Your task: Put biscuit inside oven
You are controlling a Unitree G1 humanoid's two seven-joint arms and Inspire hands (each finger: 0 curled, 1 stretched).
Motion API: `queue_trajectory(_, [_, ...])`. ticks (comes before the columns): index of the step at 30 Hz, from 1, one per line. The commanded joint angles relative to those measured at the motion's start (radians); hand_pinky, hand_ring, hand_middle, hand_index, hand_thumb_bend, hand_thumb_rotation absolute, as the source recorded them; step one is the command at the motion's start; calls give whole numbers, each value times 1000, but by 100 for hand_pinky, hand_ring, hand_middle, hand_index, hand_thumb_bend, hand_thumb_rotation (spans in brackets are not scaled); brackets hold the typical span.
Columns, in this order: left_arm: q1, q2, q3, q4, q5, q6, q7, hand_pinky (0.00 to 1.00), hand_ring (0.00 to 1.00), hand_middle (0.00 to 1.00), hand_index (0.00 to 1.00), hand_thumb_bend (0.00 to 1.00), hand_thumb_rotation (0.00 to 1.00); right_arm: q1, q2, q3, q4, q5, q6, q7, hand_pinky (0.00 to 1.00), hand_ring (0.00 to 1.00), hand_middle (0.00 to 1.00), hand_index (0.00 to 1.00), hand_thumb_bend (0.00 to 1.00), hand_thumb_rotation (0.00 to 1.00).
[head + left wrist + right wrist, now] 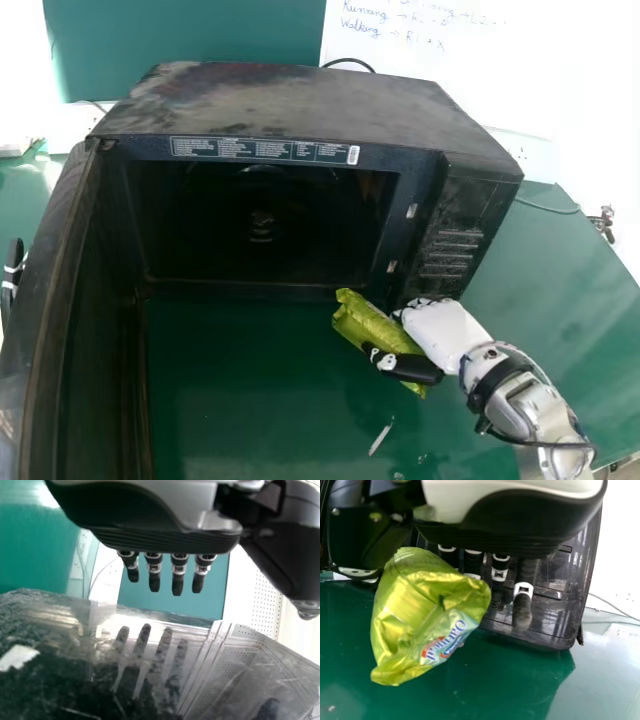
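At far left, the left hand [12, 278] is released, its slim dark fingers straight beside the glossy, scuffed door [45, 250]. Rightward, the boxy oven [290, 100] gapes, its dusty black top mottled. Before its lower right corner, outside the cavity, is the crinkled, shiny green biscuit packet [366, 322] — grasped by the white-backed right hand [440, 332].

Right hand [442, 332] gripping green packet [410, 630], dark oven [552, 634] just beyond, green table [495, 690], thin cable [611, 606]
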Motion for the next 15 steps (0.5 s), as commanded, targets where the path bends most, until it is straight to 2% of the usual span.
queue_trajectory(1, [-2, -1, -6, 2, -1, -1, -1, 100, 100, 100, 100, 99, 97, -31, 16, 4, -18, -2, 9, 9, 16, 24, 43, 49, 53, 0])
queue_trajectory(15, [-7, -3, -7, 13, 0, -14, -17, 100, 100, 100, 100, 98, 98, -90, 83, 38, -15, -23, 31, 35, 16, 25, 40, 49, 53, 0])
